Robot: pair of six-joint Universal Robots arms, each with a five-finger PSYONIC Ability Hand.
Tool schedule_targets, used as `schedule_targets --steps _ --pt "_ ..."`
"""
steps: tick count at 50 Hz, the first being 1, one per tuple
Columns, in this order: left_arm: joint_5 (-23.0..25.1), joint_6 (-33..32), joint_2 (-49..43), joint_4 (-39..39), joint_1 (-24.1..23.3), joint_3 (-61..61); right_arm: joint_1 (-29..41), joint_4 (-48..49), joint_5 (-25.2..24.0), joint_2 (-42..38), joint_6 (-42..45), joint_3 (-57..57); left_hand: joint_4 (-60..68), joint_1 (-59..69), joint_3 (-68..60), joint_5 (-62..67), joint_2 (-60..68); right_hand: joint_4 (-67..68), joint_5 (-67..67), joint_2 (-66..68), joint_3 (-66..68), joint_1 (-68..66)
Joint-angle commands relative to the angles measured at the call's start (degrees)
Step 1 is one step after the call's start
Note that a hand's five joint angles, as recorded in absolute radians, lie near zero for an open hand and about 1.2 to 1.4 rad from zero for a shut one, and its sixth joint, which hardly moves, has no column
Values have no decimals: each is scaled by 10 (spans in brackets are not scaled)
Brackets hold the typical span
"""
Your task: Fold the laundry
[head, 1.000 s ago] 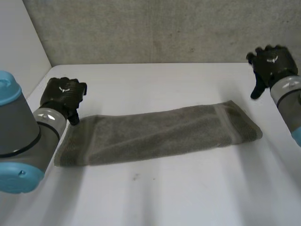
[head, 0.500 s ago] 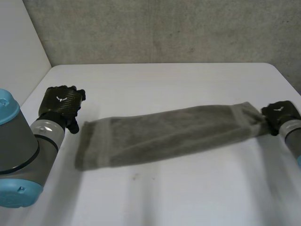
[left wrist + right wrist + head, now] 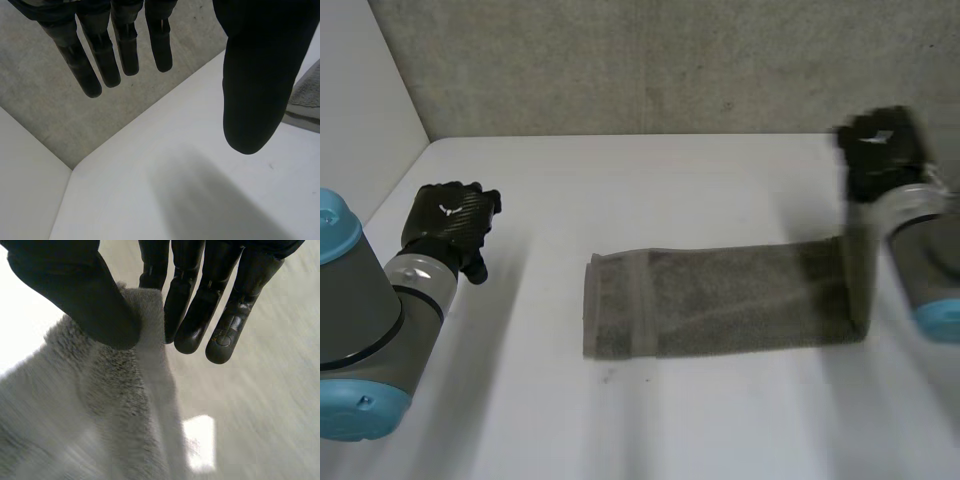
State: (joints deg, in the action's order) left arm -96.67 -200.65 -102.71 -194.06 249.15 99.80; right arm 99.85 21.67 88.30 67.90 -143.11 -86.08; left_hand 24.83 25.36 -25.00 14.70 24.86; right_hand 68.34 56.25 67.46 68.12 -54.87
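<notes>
- On the white table [image 3: 670, 180], middle to right: grey towel [image 3: 720, 310], a long narrow strip, with its banded end lying flat on the side nearer the left hand.
- The towel's right end is lifted off the table and hangs from the right hand [image 3: 880, 150].
- Right hand: thumb and fingers [image 3: 192, 320] clamped on the towel's edge, cloth pinched between them; hand raised above the table's right side.
- Left hand [image 3: 450, 222]: near the table's left edge, well apart from the towel, holding nothing.
- Left wrist view: fingers [image 3: 125, 50] straight, set apart from the thumb, bare table below; a bit of towel shows beyond the thumb.
</notes>
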Motion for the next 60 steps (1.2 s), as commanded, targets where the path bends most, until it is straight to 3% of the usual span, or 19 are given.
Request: schedule_targets --steps 1,8,14,20,22,23,24,35,47,55,57,58,59,60 --pt "0 0 0 0 0 0 206 59 -68 -29 -2 -5 30 25 -29 32 30 117 137 125 119 -251" --pt "0 0 0 0 1 0 329 68 -88 -114 -3 -14 30 25 -29 32 30 117 137 125 119 -251" --pt "0 0 -2 0 1 0 361 65 -88 -166 13 -26 30 25 -29 32 30 117 137 125 119 -251" --pt "0 0 -7 -1 0 2 356 65 -79 -153 15 -30 29 24 -27 30 29 72 93 81 74 -206" --pt "0 0 -8 0 -2 2 354 65 -74 -106 2 -37 29 24 -27 30 29 -425 -405 -417 -423 291" --pt "0 0 -8 0 -2 2 354 65 -74 -106 2 -37 29 24 -27 30 29 -428 -407 -419 -426 293" --pt "1 0 -8 0 -5 3 347 65 -74 -84 -13 -44 29 24 -27 30 29 -583 -563 -575 -581 449" --pt "13 0 -3 -1 -28 11 206 30 -76 58 -164 -126 25 20 -24 27 25 -583 -563 -575 -581 449" --pt "51 2 -6 -24 -75 28 73 -40 -84 73 -185 -226 5 0 -4 6 5 -562 -541 -554 -560 428" --pt "52 1 -8 -37 -75 34 32 -32 -85 14 -175 -247 5 0 -4 6 5 -292 -271 -283 -289 157" --pt "52 1 -7 -37 -75 34 20 -22 -85 -6 -175 -237 5 0 -4 6 5 -14 7 -5 -12 -121" --pt "52 1 -7 -37 -75 34 20 -22 -85 -6 -175 -237 5 0 -4 6 5 -12 9 -4 -10 -122" --pt "52 1 -6 -37 -75 34 15 -11 -84 -11 -173 -234 5 0 -4 6 5 115 136 124 118 -250" --pt "52 1 -6 -37 -75 34 13 2 -85 -12 -169 -229 5 0 -4 6 5 117 137 125 119 -251"
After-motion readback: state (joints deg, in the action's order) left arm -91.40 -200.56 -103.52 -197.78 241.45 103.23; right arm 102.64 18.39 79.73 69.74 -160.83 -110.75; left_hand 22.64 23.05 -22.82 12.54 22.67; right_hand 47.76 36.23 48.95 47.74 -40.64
